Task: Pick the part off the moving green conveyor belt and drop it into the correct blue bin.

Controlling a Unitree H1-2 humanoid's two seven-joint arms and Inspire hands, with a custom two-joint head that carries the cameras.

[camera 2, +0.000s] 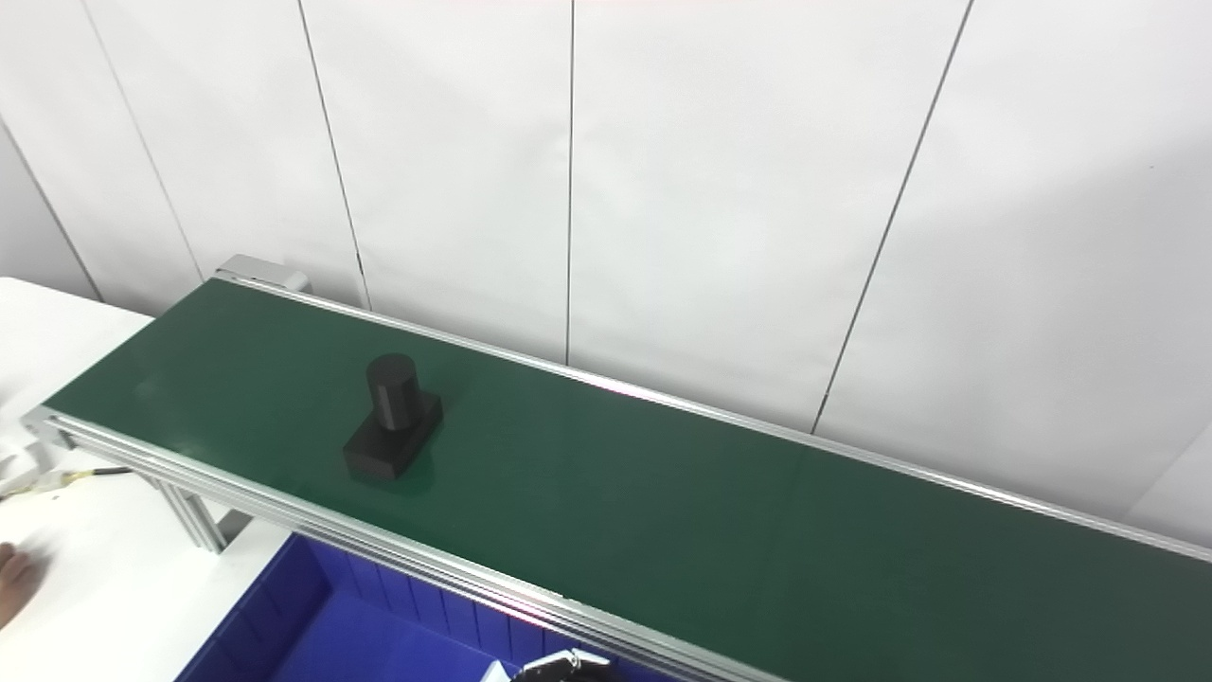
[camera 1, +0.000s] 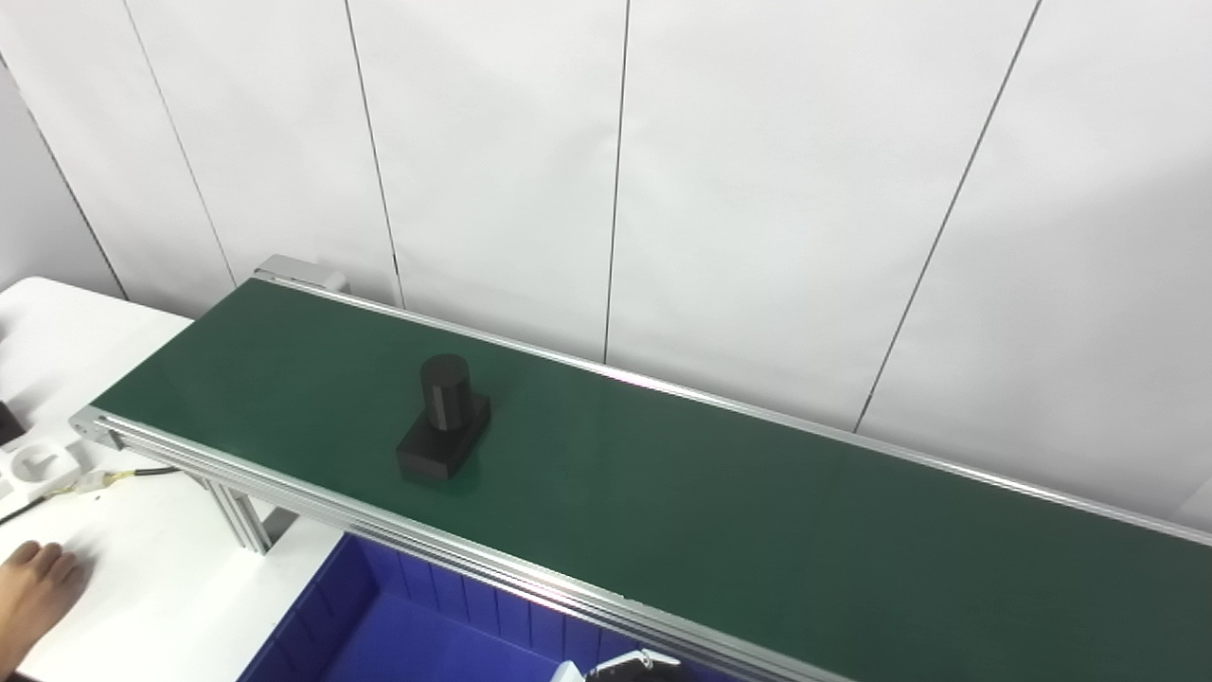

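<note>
so we see the green conveyor belt [camera 1: 720, 511] running slantwise across the view, framed in silver rails, its left end hanging over the white tabletop [camera 1: 114, 530]. beneath the belt's near rail sits a blue bin [camera 1: 417, 635], open-topped, at the tabletop's near edge. on the belt, toward its left end and midway between its rails, stands the black part [camera 1: 443, 421]: a flat block with an upright cylinder on it. at the bottom edge, only a sliver of one of our hands [camera 1: 630, 666] peeks in over the bin; we cannot tell which hand it is, nor its grip.
</note>
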